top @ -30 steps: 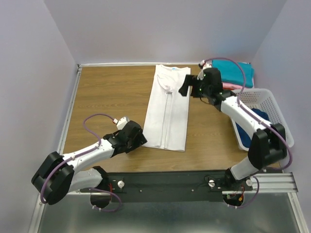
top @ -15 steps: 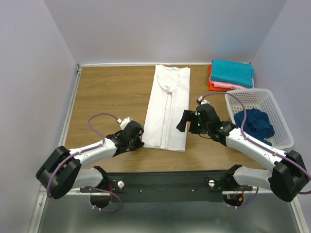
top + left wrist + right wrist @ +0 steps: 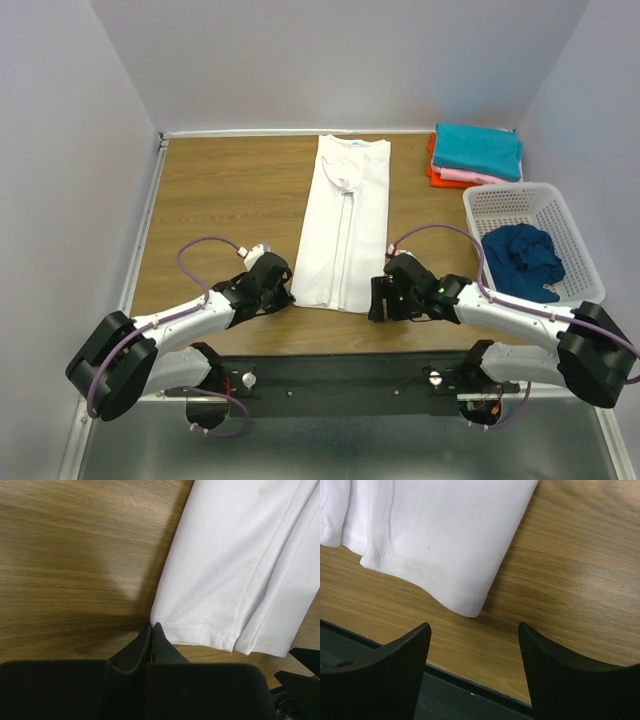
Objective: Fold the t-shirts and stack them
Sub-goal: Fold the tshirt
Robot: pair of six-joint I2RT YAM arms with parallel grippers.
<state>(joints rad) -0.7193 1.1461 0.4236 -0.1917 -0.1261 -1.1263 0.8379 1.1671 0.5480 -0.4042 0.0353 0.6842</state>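
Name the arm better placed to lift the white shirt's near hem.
Left: the left gripper is shut on the white t-shirt at a hem corner; the right gripper is open, not touching cloth.

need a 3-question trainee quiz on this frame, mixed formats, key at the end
1. True or false: the right gripper is shut on the white t-shirt.
2. What lies in the laundry basket? A) the white t-shirt B) a dark blue t-shirt C) nothing
3. Fill in: at the far right corner of the table, the topmost folded shirt is ___.
Key: 1 false; it is open beside one near hem corner, and the left gripper pinches the other. 2 B. 3 the teal t-shirt.
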